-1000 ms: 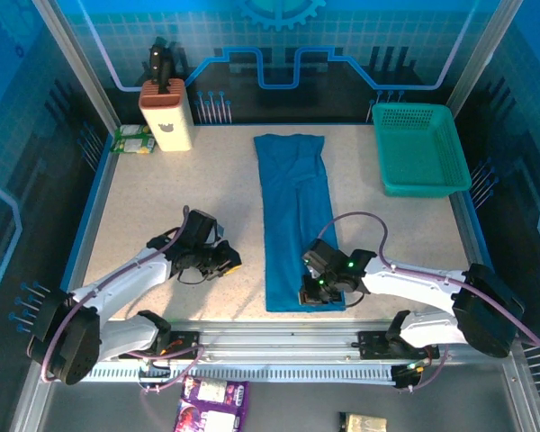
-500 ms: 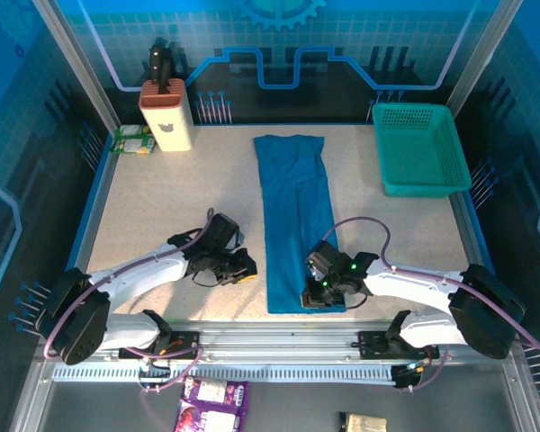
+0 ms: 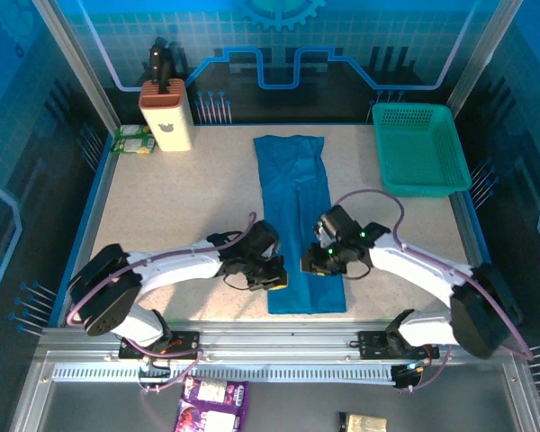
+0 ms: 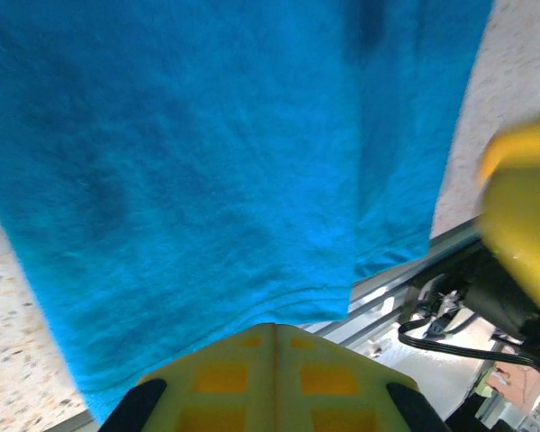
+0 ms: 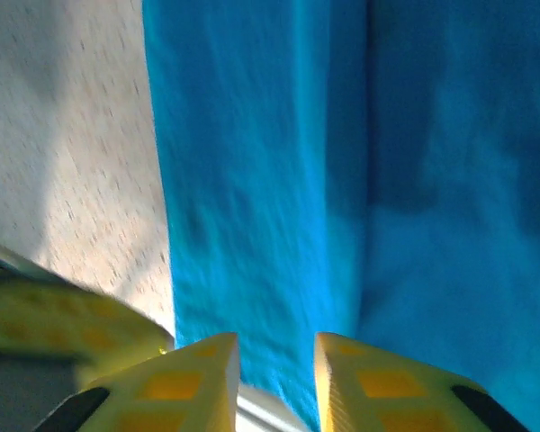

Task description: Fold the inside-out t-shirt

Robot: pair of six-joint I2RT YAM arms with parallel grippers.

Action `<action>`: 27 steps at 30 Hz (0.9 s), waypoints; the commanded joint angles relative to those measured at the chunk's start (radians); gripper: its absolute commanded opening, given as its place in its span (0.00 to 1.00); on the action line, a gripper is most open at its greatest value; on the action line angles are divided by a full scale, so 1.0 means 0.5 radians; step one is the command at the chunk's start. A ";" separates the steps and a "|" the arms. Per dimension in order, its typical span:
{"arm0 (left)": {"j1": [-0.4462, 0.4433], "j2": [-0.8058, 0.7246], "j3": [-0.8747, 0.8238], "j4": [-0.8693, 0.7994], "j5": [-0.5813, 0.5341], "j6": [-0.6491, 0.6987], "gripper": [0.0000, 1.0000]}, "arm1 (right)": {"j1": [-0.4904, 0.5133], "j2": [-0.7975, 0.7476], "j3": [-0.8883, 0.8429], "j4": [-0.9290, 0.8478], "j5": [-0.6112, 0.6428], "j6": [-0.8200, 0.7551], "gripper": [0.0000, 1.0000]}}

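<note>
The inside-out t-shirt [image 3: 292,198] lies as a long, narrow blue strip down the middle of the table, with its near hem close to the front edge. My left gripper [image 3: 274,277] is at the strip's left edge near that hem. In the left wrist view its yellow fingertips [image 4: 274,331] meet with nothing between them, and the blue t-shirt [image 4: 216,153] lies just beyond. My right gripper [image 3: 317,263] hovers over the strip's right half, a little farther from the hem. Its fingers [image 5: 274,351] stand slightly apart above the t-shirt [image 5: 279,180], holding nothing.
A teal mesh basket [image 3: 418,148] sits at the back right. A knife block [image 3: 166,117] and a green packet [image 3: 133,139] stand at the back left. The metal front rail [image 3: 288,337] runs just past the hem. Speckled tabletop [image 3: 180,198] flanks the strip.
My left arm has swung right, from the bare table to the shirt's near-left edge, and its jaws have shut. My right gripper has let go of the near hem, opened and moved away from it.
</note>
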State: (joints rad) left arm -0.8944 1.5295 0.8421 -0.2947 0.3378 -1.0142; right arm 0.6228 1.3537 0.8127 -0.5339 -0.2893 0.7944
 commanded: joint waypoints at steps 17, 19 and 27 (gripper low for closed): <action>0.029 0.056 -0.152 -0.339 -0.179 0.077 0.02 | -0.325 1.175 0.679 0.423 -0.416 -0.314 0.19; 0.040 0.001 -0.111 -0.379 -0.187 0.117 0.02 | -0.325 1.100 0.673 0.403 -0.423 -0.313 0.19; -0.053 0.078 0.238 -0.254 0.011 0.203 0.05 | -0.394 0.828 0.655 0.261 -0.428 -0.359 0.22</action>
State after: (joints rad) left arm -0.8978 1.5360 0.8906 -0.4358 0.2916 -0.9497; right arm 0.4511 1.8107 1.1328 -0.3527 -0.4892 0.6453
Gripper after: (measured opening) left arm 0.053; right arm 0.212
